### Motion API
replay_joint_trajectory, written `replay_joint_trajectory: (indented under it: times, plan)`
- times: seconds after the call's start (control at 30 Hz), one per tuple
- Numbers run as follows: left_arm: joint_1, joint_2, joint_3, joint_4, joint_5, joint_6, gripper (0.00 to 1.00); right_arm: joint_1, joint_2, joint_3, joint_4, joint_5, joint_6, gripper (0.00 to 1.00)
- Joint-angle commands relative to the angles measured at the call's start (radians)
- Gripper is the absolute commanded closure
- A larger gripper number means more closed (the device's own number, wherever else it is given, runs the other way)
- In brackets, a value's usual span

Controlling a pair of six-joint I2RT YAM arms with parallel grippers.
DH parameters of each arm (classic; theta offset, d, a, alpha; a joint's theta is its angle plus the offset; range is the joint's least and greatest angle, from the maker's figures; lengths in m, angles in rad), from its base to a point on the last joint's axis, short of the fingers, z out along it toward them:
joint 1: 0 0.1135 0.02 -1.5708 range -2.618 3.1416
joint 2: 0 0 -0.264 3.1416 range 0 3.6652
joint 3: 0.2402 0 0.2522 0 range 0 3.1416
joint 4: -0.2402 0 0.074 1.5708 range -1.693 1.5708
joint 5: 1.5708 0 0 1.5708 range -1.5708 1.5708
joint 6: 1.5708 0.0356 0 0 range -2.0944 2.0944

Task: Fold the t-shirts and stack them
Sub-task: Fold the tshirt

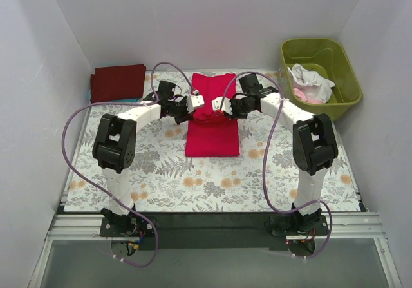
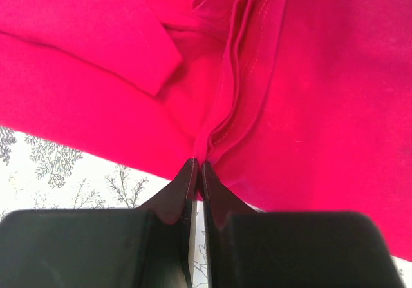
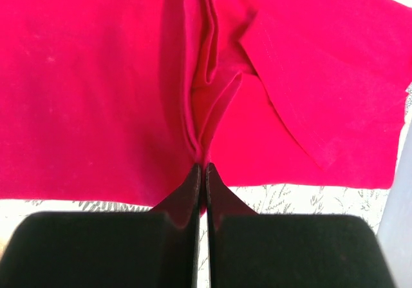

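Note:
A bright crimson red t-shirt lies lengthwise in the middle of the table, bunched up where both grippers meet it. My left gripper is shut on a pinched fold of the red t-shirt at its left edge. My right gripper is shut on a pinched fold of the red t-shirt at its right edge. A folded dark maroon t-shirt lies at the back left. White and pale pink t-shirts are heaped in the olive-green tub.
The floral table cloth covers the table. The tub stands at the back right corner. White walls close in the left, back and right sides. Purple cables loop from both arms.

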Motion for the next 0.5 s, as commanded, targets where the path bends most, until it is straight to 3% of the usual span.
replay_joint_trajectory:
  times: [0.0, 0.1, 0.13, 0.17, 0.2, 0.3, 0.37, 0.47]
  plan:
    - [0.015, 0.004, 0.049, 0.025, 0.001, 0.003, 1.0, -0.007, 0.019, 0.058, 0.01, -0.026, -0.027, 0.99]
    - [0.018, 0.022, 0.061, 0.026, -0.016, 0.003, 0.99, -0.007, 0.036, 0.067, 0.014, -0.019, -0.029, 0.99]
    - [0.018, 0.025, 0.066, 0.035, -0.023, -0.01, 0.96, -0.008, 0.04, 0.07, 0.019, -0.013, -0.025, 0.94]
    - [0.02, 0.031, 0.075, 0.049, -0.04, -0.027, 0.9, -0.008, 0.046, 0.073, 0.022, 0.003, -0.01, 0.73]
    - [0.021, 0.033, 0.084, 0.057, -0.045, -0.047, 0.77, -0.01, 0.048, 0.077, 0.028, 0.009, -0.003, 0.66]
    - [0.027, 0.041, 0.131, 0.072, -0.065, -0.122, 0.65, -0.011, 0.039, 0.105, 0.04, 0.036, 0.045, 0.52]
    - [0.036, 0.044, 0.158, 0.084, -0.075, -0.174, 0.57, -0.02, 0.034, 0.151, 0.047, 0.044, 0.085, 0.51]
    - [0.053, 0.028, 0.185, 0.084, -0.092, -0.274, 0.56, -0.027, 0.022, 0.195, 0.045, 0.062, 0.181, 0.49]
